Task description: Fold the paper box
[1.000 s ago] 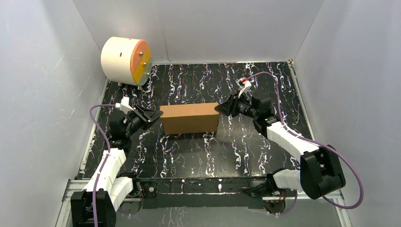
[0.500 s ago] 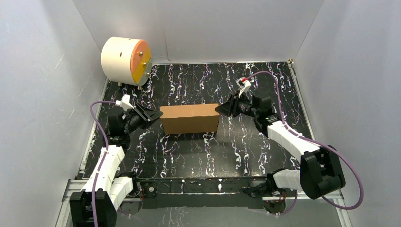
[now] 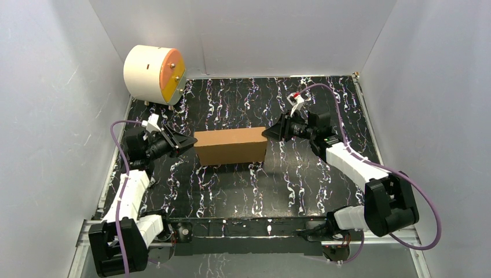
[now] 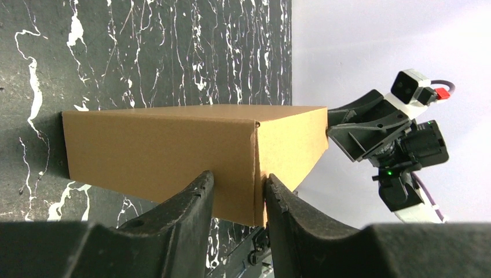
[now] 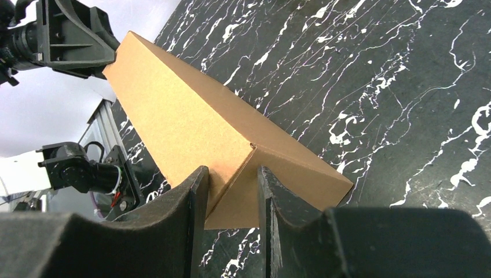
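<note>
Looking down on the black marbled table (image 3: 243, 191), we have the paper box (image 3: 230, 146) sitting near the middle of it, long side facing the arm bases. And it is a box, not a flat sheet: plain brown cardboard, closed top, straight walls, clean corners. We see no flap standing loose in any view, though the far side and the underside are hidden from us.

Back in the far left corner stands the cream cylinder with the orange face (image 3: 153, 74), well apart from the action.

Now the arms, one at each end of the box. The left gripper (image 3: 188, 142) has its tips right at the box's left end, touching or just beside it; we cannot tell which. From its wrist camera the left gripper (image 4: 237, 179) shows two fingers a narrow gap apart, lined up on a vertical corner of the box and pinching nothing that we can see. The right gripper (image 3: 269, 133) mirrors it at the right end, and up close the right gripper (image 5: 230, 174) shows the same narrow gap, aimed at the corner there.

We judge the folding all but finished. What seems left is squaring the ends and backing both arms off.
</note>
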Available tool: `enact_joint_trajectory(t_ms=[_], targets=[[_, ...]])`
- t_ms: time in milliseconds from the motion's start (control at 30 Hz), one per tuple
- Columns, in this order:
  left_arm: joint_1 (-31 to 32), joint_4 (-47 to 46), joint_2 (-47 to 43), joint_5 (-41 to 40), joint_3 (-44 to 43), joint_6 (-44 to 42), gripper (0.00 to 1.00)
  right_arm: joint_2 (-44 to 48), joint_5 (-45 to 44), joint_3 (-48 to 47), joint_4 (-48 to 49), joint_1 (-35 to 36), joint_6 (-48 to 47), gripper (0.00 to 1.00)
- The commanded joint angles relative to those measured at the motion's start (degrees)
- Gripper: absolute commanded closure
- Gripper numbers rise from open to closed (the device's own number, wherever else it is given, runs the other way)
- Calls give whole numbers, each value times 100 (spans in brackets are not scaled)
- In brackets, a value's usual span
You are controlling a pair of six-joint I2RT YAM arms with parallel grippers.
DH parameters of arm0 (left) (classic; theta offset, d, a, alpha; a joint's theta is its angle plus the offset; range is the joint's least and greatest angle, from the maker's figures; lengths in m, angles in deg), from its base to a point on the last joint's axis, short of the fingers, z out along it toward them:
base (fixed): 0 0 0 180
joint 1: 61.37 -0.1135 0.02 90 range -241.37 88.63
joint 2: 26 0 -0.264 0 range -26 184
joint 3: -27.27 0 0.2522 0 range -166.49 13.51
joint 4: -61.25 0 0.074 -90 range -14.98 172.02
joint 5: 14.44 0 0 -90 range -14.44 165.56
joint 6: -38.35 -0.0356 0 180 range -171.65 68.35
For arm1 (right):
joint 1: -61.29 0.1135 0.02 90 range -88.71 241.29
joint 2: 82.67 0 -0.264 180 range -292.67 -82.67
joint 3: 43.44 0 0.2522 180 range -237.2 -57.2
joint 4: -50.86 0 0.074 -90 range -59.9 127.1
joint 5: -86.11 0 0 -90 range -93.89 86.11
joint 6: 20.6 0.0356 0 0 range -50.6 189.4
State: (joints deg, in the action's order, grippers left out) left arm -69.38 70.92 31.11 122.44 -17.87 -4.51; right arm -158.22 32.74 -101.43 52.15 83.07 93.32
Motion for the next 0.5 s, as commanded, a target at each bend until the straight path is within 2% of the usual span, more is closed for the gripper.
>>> enact_joint_trajectory(t_ms=[0,167,267,367,467], targets=[[-227,698,177,340,224,-240,66,-366,152,78,-808,44,-116,60],[-227,704,263,-26,511,-479,84,-566,233,21,-780,38,-239,65],[-219,362,308,-63,907,-392,92,-670,153,76,-679,41,-301,67],[-170,72,306,-178,1043,-200,96,-826,-19,74,-515,29,-391,68],[40,-665,399,-205,1045,299,96,-1029,107,-230,-491,-26,-414,68]])
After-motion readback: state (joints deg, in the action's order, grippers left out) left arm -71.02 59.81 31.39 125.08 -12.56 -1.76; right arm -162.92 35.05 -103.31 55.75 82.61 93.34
